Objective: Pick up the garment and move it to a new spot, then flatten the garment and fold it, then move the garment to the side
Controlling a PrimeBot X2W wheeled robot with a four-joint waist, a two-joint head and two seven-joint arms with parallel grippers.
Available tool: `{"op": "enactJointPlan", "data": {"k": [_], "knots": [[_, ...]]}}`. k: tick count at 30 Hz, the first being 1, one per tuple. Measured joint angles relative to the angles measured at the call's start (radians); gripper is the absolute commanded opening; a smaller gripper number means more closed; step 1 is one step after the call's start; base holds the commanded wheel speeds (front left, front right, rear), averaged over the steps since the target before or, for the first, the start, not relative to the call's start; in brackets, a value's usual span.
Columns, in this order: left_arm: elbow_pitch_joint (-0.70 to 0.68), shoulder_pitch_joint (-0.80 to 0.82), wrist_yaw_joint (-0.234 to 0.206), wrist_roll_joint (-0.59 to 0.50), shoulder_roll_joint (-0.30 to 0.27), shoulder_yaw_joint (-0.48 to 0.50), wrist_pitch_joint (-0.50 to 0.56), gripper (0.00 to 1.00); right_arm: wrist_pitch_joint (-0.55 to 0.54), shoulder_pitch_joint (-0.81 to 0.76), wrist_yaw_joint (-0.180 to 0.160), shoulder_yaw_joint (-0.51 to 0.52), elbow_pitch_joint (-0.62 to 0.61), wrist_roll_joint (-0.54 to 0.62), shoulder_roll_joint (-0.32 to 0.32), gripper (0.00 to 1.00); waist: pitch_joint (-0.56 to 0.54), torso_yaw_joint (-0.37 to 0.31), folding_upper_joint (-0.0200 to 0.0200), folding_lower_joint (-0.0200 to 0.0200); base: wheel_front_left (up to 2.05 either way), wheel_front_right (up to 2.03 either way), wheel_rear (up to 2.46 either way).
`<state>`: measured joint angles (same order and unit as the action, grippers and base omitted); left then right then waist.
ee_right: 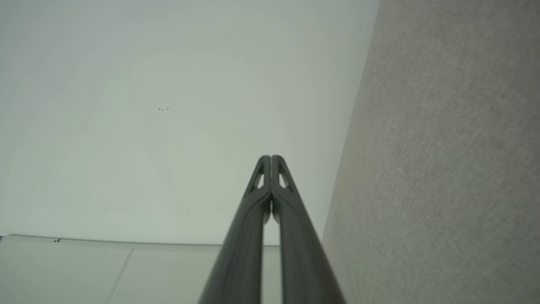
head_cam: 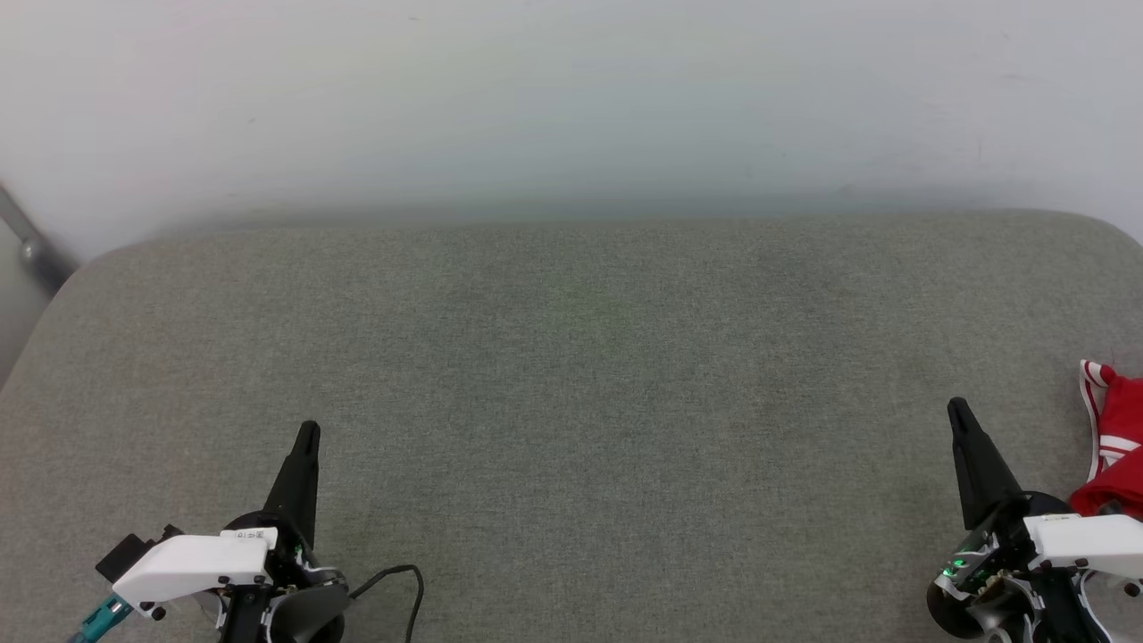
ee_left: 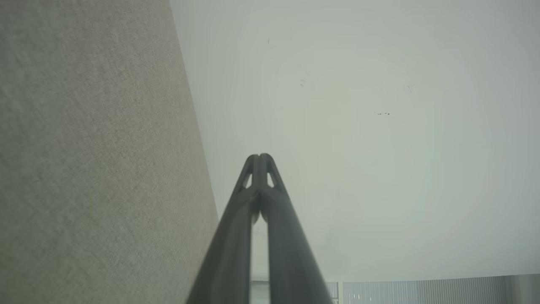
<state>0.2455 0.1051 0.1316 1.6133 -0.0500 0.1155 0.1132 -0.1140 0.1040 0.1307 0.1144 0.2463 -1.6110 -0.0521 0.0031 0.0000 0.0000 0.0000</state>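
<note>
A bunched part of the red garment, with red-white striped trim, lies at the right edge of the grey fabric surface in the head view; most of it is cut off by the frame. My right gripper is just left of it, shut and holding nothing, apart from the cloth. In the right wrist view the right gripper has its tips pressed together against a pale wall. My left gripper rests at the lower left, shut and holding nothing. The left wrist view shows the left gripper with tips touching.
A pale wall rises behind the grey surface. A grey metal bar slants at the far left edge. A black cable loops beside my left wrist.
</note>
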Motion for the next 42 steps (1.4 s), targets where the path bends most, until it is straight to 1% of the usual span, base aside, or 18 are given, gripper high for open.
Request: {"op": "enactJointPlan", "data": {"k": [42], "knots": [[0.0, 0.0, 0.0, 0.0, 0.0, 0.0, 0.0, 0.0, 0.0, 0.0, 0.0, 0.0, 0.0, 0.0, 0.0, 0.0, 0.0, 0.0, 0.0, 0.0, 0.0, 0.0, 0.0]]}}
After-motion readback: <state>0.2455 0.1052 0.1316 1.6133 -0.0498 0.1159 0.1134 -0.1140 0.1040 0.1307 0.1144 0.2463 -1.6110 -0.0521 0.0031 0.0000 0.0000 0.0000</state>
